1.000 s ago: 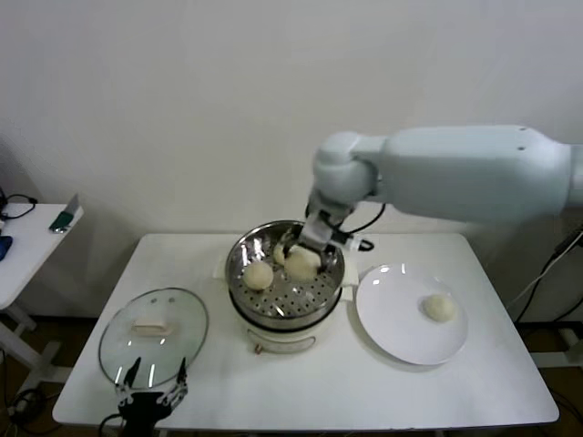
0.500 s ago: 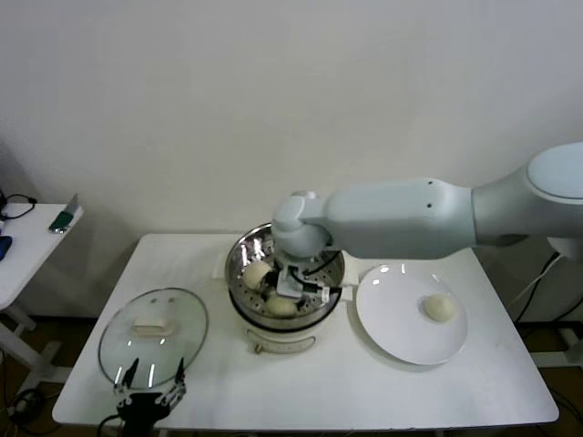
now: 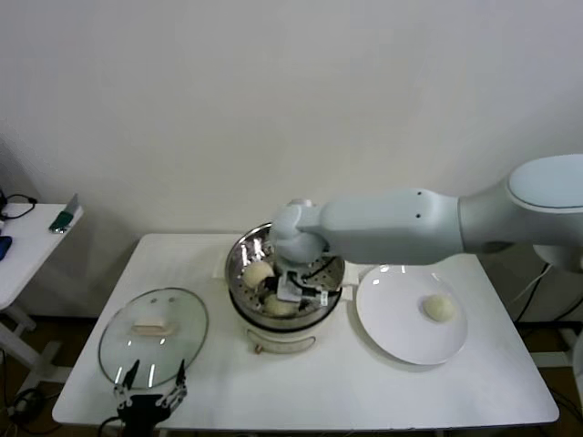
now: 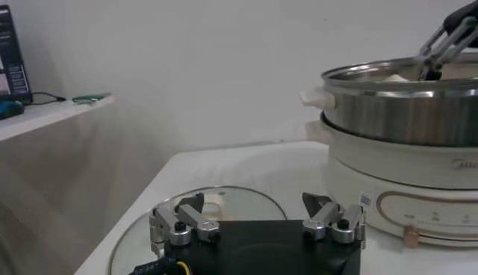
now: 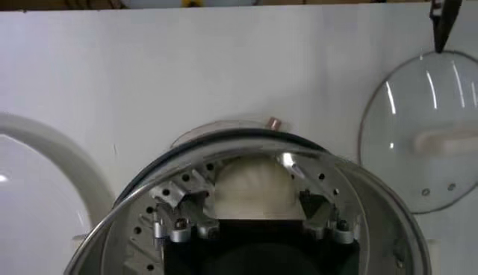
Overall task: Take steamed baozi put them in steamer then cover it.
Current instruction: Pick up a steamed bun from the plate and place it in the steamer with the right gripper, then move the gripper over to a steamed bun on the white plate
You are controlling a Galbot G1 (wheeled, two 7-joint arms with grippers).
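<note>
Right gripper (image 5: 254, 200) jaws stand wide apart, one finger on each side of a bao (image 5: 252, 188) that sits on the steamer (image 3: 244, 248) floor. No squeeze visible; pads look just clear of the dough, so I judge it released, though contact on the hidden sides cannot be ruled out. In the head view this gripper (image 3: 290, 289) is down inside the basket, near its front.

Left gripper (image 4: 258, 224) jaws also spread, holding nothing. It hangs low at the table's near left edge, just in front of the lid (image 3: 153, 335).

Baozi count from the head view: one at the left of the basket (image 3: 259, 272), one at the front under the right gripper (image 3: 281, 307). More may lie behind the arm; cannot tell. One bao (image 3: 439, 308) is alone on the plate (image 3: 392, 319), right of the steamer and just beside it.

Steamer stands mid-table on its cream pot base (image 4: 403, 179). Lid lies flat on the table to the left, handle (image 3: 151, 326) up, apart from the pot.

Progress, as a judgement: loading is well along but not finished. At least two bao are in, one is on the plate, and the fourth is unaccounted for behind the arm. Left to do: lift the right gripper clear of the basket, fetch the plate bao, set it in an open spot on the perforated floor, then carry the lid over and seat it on the rim. Covering has not begun.
</note>
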